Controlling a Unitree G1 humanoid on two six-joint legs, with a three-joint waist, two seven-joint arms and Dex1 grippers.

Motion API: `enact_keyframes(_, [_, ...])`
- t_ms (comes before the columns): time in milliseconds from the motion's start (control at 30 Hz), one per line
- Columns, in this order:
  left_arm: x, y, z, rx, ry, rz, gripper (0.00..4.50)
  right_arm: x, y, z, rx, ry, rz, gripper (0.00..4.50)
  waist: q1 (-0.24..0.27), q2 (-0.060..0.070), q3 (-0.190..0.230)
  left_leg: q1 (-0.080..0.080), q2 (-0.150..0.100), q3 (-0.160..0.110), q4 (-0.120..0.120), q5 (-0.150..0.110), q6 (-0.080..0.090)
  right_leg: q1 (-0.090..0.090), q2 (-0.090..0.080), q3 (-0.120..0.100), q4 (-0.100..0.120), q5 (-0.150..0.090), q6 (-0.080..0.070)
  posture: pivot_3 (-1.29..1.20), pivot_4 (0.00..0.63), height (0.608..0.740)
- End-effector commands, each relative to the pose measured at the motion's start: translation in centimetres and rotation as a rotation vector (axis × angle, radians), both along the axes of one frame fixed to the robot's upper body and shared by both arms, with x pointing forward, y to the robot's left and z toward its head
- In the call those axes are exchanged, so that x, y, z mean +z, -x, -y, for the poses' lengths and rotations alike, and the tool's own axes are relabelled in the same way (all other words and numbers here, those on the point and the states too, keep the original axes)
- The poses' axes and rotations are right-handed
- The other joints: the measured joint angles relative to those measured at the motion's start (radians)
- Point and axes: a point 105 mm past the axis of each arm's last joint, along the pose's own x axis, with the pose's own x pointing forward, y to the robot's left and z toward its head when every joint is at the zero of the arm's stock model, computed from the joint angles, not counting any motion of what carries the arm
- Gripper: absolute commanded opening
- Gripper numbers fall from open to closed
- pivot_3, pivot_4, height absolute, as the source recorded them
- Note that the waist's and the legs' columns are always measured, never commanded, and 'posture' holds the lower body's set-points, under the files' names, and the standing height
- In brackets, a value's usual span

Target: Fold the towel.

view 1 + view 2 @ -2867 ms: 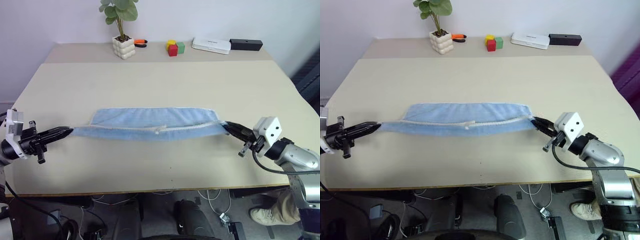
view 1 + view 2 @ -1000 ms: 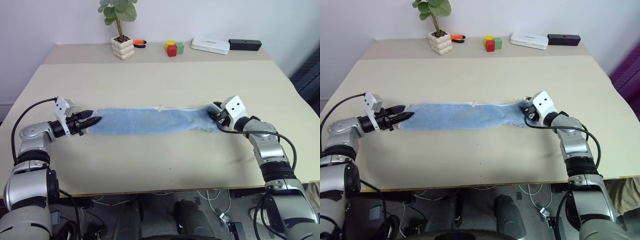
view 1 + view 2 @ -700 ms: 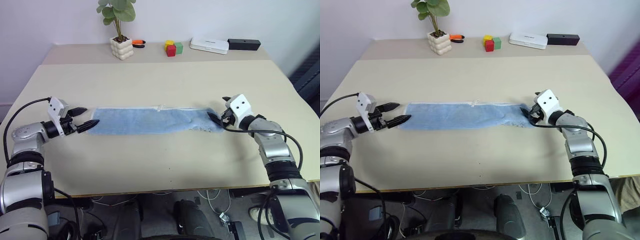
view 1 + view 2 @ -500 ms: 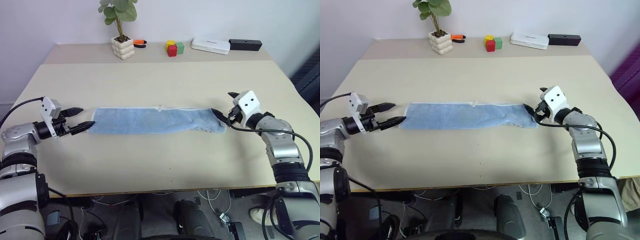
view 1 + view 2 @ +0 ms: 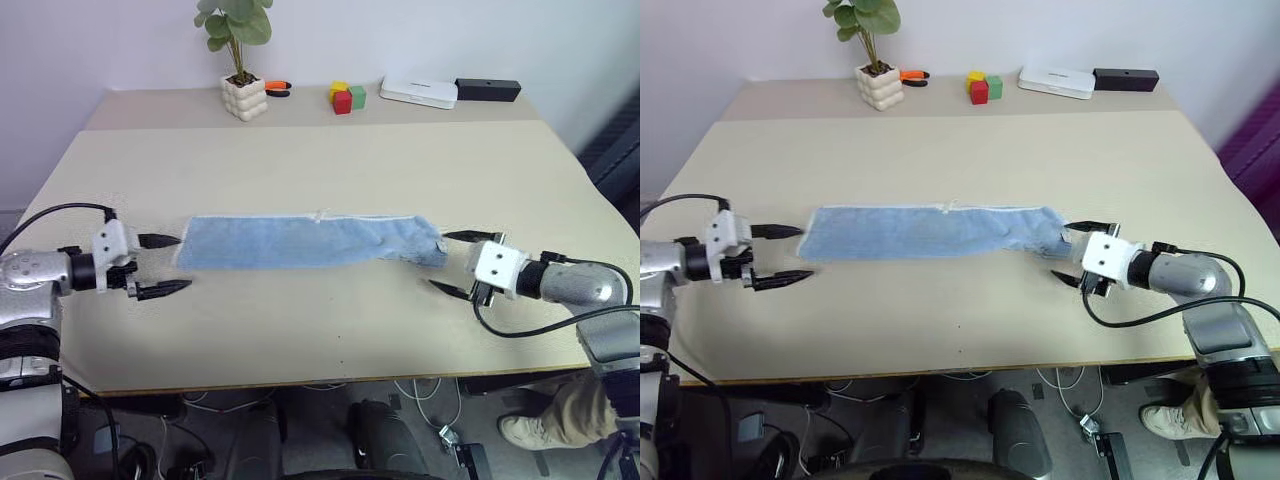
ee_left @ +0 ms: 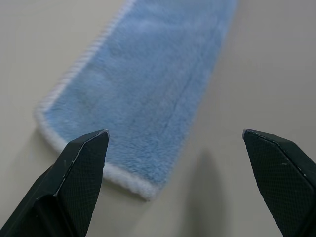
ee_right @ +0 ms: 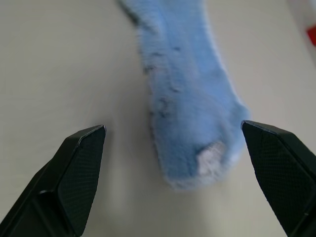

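The towel (image 5: 310,241) lies flat on the table (image 5: 330,160) as a long, narrow band, folded lengthwise. The left claw (image 5: 160,266) and right claw (image 5: 452,262) sit just off its two short ends — both spread wide, holding nothing. The next fold likely needs an end pinched through both layers and carried squarely across.

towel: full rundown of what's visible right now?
The towel is light blue fuzzy terry with a thin whitish hem and a small white tag on its far long edge. It lies flat on the table as a long narrow folded strip running left to right, its right end slightly bunched. Neither gripper touches it: left gripper and right gripper stand open just off its ends.
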Motion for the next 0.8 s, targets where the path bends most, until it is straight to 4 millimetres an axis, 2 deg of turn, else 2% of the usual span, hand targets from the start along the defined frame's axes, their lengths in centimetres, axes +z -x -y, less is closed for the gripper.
enact_keyframes(33, [0.3, -0.8, 1.3, -0.025, -0.058, 0.074, 4.44, 0.3, -0.6, 0.0, 0.018, 0.098, 0.079, 4.48, 0.005, 0.0, 0.0, 0.0, 0.0, 0.0, 0.0, 0.0, 0.0, 0.0, 0.0, 0.0, 0.0, 0.0, 0.0, 0.0, 0.15, 0.74])
enact_keyframes(133, [-0.1, -1.2, 1.5, -0.01, -0.077, 0.098, 4.44, 0.1, -1.0, 0.1, 0.014, 0.122, 0.102, 4.48, 0.003, 0.0, 0.0, 0.0, 0.0, 0.0, 0.001, 0.0, 0.0, 0.0, 0.0, 0.0, 0.0, 0.0, 0.0, 0.0, 0.15, 0.74])
enact_keyframes(467, [-0.6, -1.6, 0.3, 0.06, -0.092, 0.096, 4.44, 0.0, -2.0, 0.9, -0.03, 0.15, 0.128, 4.48, 0.002, 0.0, 0.0, 0.0, 0.0, 0.0, 0.001, 0.0, 0.0, 0.001, 0.0, 0.0, 0.0, 0.0, 0.0, 0.0, 0.15, 0.74])
enact_keyframes(567, [-1.3, -1.6, -0.1, 0.076, -0.109, 0.065, 3.63, -0.1, -2.4, 1.1, -0.035, 0.184, 0.149, 3.63, 0.001, 0.0, 0.0, 0.001, 0.0, 0.0, 0.0, 0.0, 0.0, 0.001, 0.0, 0.0, 0.0, 0.0, 0.0, 0.0, 0.15, 0.74])
enact_keyframes(800, [-2.4, -1.3, -0.5, 0.098, -0.131, 0.016, 0.18, -0.5, -2.4, 0.9, -0.003, 0.228, 0.173, 0.13, 0.0, 0.0, 0.0, 0.002, 0.0, 0.0, 0.0, 0.0, 0.0, 0.002, 0.0, 0.0, 0.0, 0.0, 0.0, 0.0, 0.15, 0.74])
